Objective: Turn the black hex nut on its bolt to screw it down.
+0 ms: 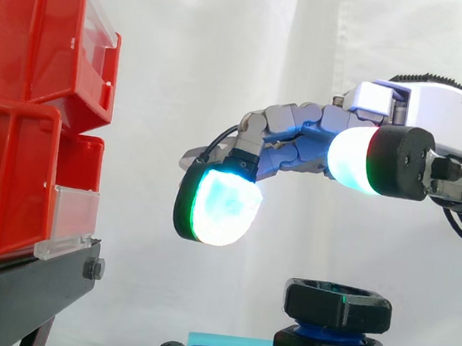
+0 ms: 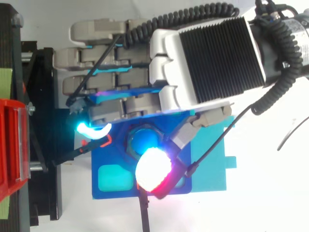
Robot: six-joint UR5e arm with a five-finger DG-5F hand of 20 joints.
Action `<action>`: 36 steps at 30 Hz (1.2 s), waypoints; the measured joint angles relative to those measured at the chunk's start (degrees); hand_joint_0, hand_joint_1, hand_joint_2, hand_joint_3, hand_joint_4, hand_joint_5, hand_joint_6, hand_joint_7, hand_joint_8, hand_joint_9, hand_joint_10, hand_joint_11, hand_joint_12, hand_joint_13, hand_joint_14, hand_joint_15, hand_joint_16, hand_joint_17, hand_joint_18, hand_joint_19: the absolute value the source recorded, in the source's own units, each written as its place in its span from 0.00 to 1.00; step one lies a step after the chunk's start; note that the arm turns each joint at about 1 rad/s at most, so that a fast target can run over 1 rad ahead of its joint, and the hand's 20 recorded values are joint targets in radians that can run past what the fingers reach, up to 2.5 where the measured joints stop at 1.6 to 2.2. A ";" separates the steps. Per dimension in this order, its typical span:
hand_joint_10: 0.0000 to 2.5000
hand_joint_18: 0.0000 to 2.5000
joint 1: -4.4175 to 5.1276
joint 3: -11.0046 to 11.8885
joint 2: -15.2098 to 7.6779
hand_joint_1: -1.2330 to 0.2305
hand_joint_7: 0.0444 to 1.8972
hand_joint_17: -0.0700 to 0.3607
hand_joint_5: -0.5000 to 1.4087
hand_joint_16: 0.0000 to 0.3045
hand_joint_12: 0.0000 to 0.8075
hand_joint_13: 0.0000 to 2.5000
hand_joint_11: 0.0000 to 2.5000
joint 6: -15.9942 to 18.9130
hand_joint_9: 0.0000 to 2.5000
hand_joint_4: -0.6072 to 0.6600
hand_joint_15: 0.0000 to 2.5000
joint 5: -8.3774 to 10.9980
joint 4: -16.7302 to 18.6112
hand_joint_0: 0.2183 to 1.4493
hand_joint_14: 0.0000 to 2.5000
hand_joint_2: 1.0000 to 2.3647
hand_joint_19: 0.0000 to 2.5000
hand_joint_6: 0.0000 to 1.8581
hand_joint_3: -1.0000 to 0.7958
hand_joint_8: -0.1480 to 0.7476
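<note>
White curtain (image 1: 228, 56), softly folded, evenly lit, forms backdrop. Red bins (image 1: 25, 74) stacked in two tiers on black stand (image 1: 25, 292); clear front panels (image 1: 71, 222) at stand's front edge. Bolt head (image 1: 95, 269) at stand's corner. White tabletop (image 2: 270, 193) beside stand, top view.

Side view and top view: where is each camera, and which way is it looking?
Side view: beside the work, looking level across at the black hex nut; the robot hand reaches in from the right, above it.
Top view: overhead, looking down on the blue base; the robot hand's back hides part of it.
Both show the robot hand, the nut's bolt and red bins.
</note>
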 measured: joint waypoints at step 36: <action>0.00 0.02 4.51 0.78 -2.81 0.71 0.71 0.42 0.21 0.16 0.34 0.10 0.02 -0.09 0.21 0.59 0.00 2.44 2.41 0.20 0.00 0.00 0.06 0.30 0.28 0.41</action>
